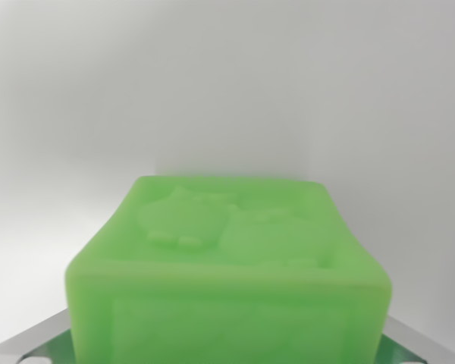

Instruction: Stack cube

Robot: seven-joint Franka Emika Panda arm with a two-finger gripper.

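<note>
My wrist view is filled low and centre by a green cube point(226, 280), its top face carrying a raised animal relief; my fingers point(226, 350) show only as metal tips at the bottom corners, one on each side of the cube and touching it; they are clenched on it; behind lies a plain white surface point(227, 83).

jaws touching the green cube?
Touching. The wrist view shows the green cube filling the space between the metal jaws, their edges meeting its lower corners with no visible gap.
</note>
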